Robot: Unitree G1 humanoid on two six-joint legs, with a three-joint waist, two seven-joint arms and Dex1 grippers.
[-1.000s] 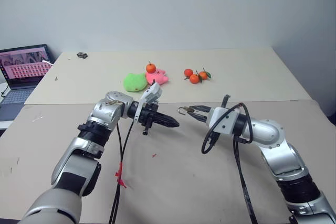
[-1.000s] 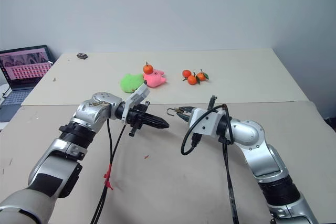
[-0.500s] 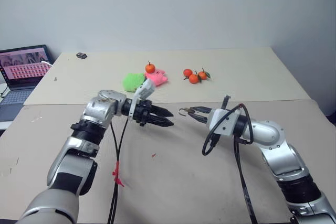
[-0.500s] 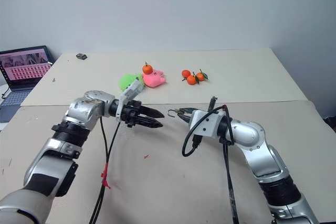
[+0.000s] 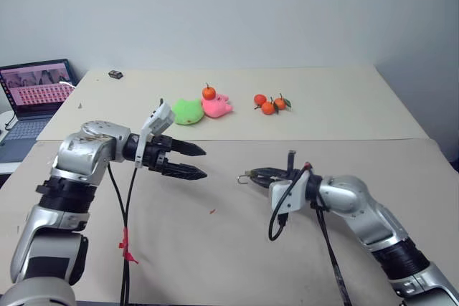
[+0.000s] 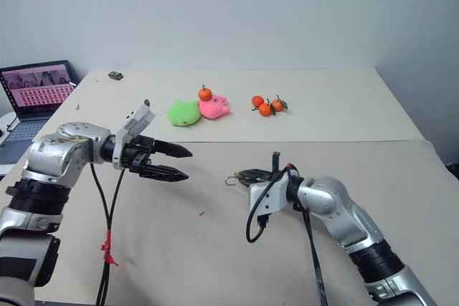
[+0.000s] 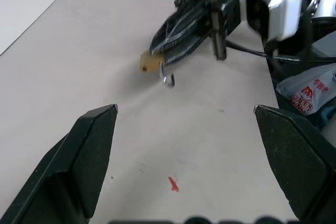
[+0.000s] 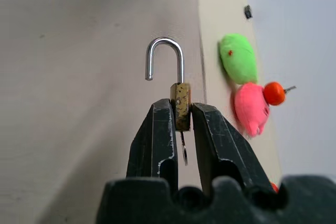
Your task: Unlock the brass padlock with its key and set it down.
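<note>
Small brass padlock [image 8: 181, 106], squarish golden body with thin silver U-shackle, sits pinched between my right gripper's [image 8: 180, 129] two black fingers, held low above the beige table [image 5: 215, 249], not yet touching it as far as I can tell. Shackle is swung out: one leg free of the body, so I read it as unlocked. A slim silver key [image 8: 184, 149] hangs from the underside of the body, apparently in the keyway. Change over the last second: left gripper [image 5: 192, 161] went from closed beside the lock to spread wide, and that arm has drawn off toward my left side, now well apart from the lock; right arm has lowered the lock toward the table. My reading: key turn is finished, left hand has let go, only the set-down remains. Far side of table: green plush [image 5: 186, 112], pink plush [image 5: 217, 107], orange tangerines [image 5: 269, 104], untouched.
</note>
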